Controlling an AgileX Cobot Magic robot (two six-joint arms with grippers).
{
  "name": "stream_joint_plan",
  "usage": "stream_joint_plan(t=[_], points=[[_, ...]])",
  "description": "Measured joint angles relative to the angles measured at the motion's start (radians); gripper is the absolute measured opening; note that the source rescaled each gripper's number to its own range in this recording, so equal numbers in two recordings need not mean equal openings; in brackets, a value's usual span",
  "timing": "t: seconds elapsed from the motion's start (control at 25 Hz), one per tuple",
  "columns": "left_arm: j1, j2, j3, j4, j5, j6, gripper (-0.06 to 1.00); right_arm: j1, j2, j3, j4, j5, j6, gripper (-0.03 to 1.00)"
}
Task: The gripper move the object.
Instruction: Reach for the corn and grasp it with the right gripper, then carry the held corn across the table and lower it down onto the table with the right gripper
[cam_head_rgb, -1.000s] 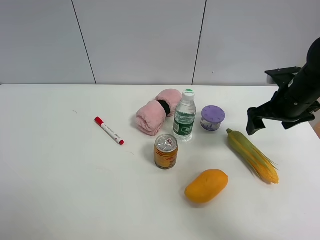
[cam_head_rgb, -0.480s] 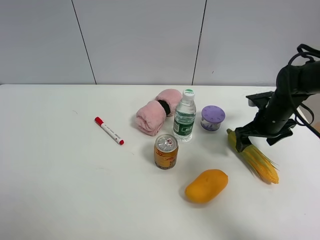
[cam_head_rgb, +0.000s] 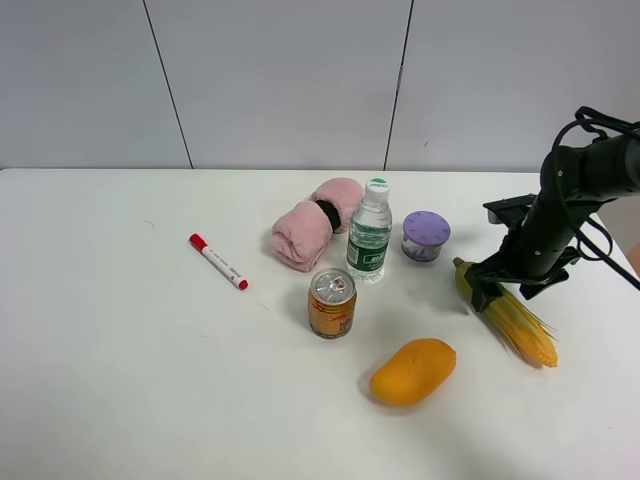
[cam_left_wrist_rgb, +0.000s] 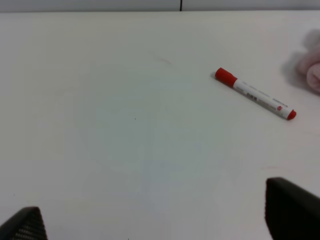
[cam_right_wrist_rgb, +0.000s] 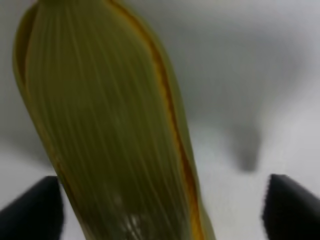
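Observation:
The corn (cam_head_rgb: 518, 322) lies on the white table (cam_head_rgb: 120, 380) at the right, green stem end toward the back, yellow tip toward the front. My right gripper (cam_head_rgb: 503, 285) is down over the corn's stem half, open, with a finger on each side. In the right wrist view the corn (cam_right_wrist_rgb: 110, 125) fills the frame between the two black fingertips (cam_right_wrist_rgb: 35, 212), which stand apart from it. My left gripper (cam_left_wrist_rgb: 155, 220) is open and empty above bare table; it does not show in the exterior high view.
An orange-yellow mango (cam_head_rgb: 413, 371) lies front-left of the corn. A can (cam_head_rgb: 332, 302), a water bottle (cam_head_rgb: 369, 233), a purple-lidded jar (cam_head_rgb: 426, 236) and a pink rolled towel (cam_head_rgb: 308, 232) cluster mid-table. A red-capped marker (cam_head_rgb: 218, 261) lies to the left, also in the left wrist view (cam_left_wrist_rgb: 255, 93).
My right gripper has come down and to the left from above the table's right edge and now straddles the corn's stem end. The corn has not moved.

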Motion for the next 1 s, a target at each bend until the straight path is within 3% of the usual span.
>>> stream_joint_plan(t=[0.12,0.16,0.48,0.68,0.88,1.0], points=[[0.0,0.0,0.0,0.0,0.0,0.0,1.0,0.0,0.0,0.0,0.0,0.0,-0.015,0.04],[0.0,0.0,0.0,0.0,0.0,0.001,1.0,0.0,0.0,0.0,0.0,0.001,-0.016,0.0],[0.0,0.0,0.0,0.0,0.0,0.001,1.0,0.0,-0.027,0.0,0.001,0.029,-0.031,0.0],[0.0,0.0,0.0,0.0,0.0,0.0,1.0,0.0,-0.259,0.0,0.019,0.112,-0.03,0.0],[0.0,0.0,0.0,0.0,0.0,0.0,1.0,0.031,-0.59,-0.026,0.171,0.207,-0.033,0.0],[0.0,0.0,0.0,0.0,0.0,0.0,1.0,0.132,-0.694,-0.118,0.25,0.26,-0.012,0.0]])
